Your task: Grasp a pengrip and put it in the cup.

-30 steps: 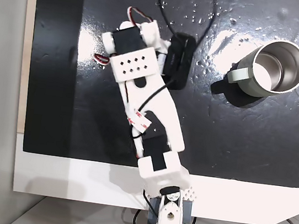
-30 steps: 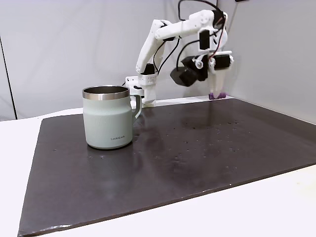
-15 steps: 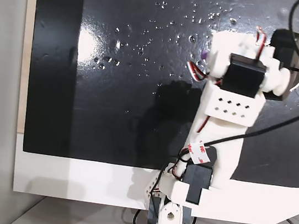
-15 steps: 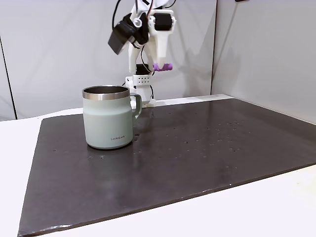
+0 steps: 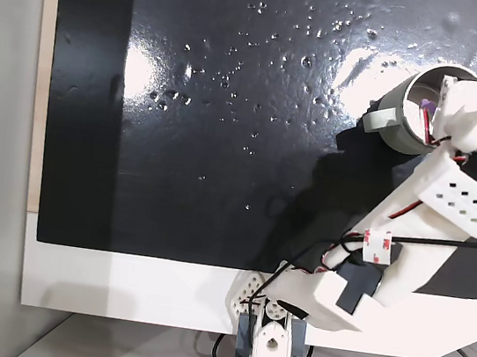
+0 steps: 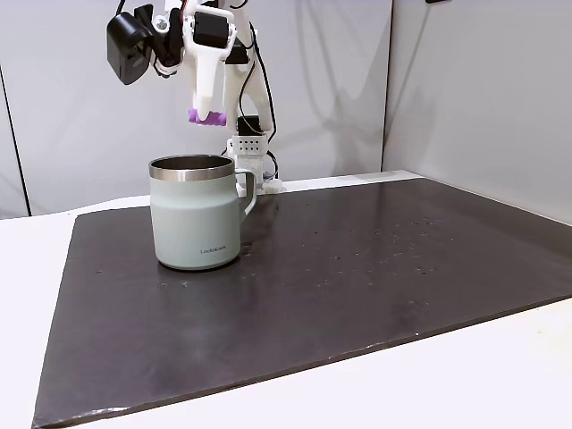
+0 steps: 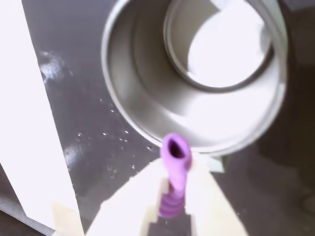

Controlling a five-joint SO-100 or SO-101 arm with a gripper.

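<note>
Gripper (image 6: 206, 116) hangs above the cup (image 6: 197, 214), jaws closed on the purple pengrip (image 6: 206, 117), which sits clear of the steel rim w/ a gap of air below it in a fixed view. From the top-down fixed view the pengrip (image 5: 426, 106) shows over the cup (image 5: 396, 130) mouth, near the rim side closest to the arm (image 5: 430, 205). Wrist view: pengrip (image 7: 173, 173) pinched between two white fingers (image 7: 142, 201), its open end pointing toward the cup (image 7: 147, 93) rim, shiny inside beyond. Cup stands upright on the dark mat (image 6: 357, 277), handle toward the arm base; mat lies on the white surface (image 6: 500, 375).
</note>
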